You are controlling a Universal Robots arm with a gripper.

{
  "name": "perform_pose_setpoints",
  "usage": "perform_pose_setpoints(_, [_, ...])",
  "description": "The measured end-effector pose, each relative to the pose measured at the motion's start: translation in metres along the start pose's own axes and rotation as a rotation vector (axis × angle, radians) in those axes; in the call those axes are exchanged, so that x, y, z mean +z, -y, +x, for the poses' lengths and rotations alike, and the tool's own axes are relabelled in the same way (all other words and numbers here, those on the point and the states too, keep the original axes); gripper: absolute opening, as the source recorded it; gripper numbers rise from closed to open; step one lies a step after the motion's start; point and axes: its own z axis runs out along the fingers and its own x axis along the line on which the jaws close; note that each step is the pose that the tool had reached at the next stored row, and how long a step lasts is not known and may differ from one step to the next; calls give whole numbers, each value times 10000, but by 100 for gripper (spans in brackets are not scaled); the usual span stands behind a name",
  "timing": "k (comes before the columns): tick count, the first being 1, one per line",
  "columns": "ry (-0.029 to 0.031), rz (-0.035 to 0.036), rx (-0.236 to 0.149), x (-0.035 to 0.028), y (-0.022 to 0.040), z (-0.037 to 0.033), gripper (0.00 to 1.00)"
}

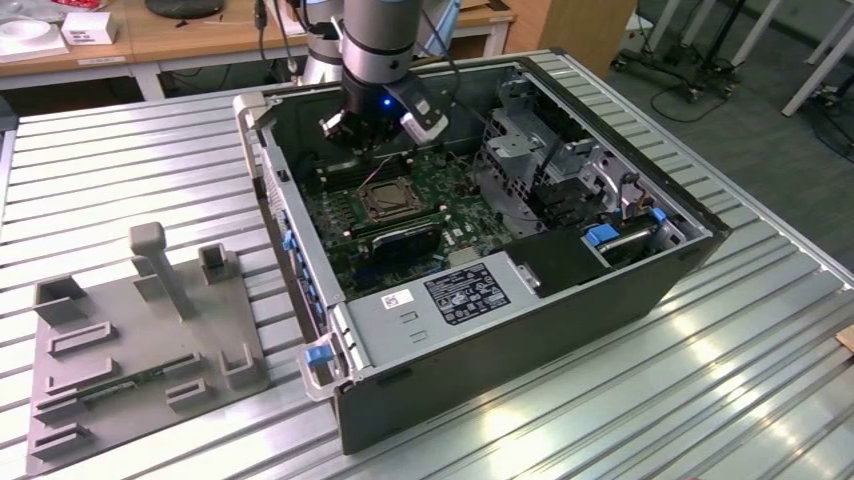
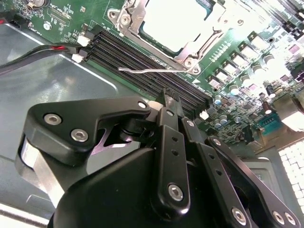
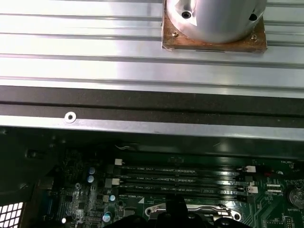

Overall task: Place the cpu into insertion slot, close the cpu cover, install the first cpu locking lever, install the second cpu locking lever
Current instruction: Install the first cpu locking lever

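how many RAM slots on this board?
Two banks: one on the far side of the insertion slot, and 4 memory slots, parallel and side by side, between the insertion slot and the computer case wall. The gripper covers part of them; none seems wholly hidden.

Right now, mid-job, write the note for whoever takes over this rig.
Gripper: hangs over the memory slots, beside the insertion slot.
The cpu sits in the slot, with the cpu cover down over it.
Done: cpu placed, cover closed.
Left: the levers. One thin locking lever stands raised from the slot's corner over the memory slots; it is not latched.
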Motion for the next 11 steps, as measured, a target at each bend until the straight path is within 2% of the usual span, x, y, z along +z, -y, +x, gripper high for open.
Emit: perform_pose_setpoints(11, [-1, 1, 1, 53, 8, -48, 11])
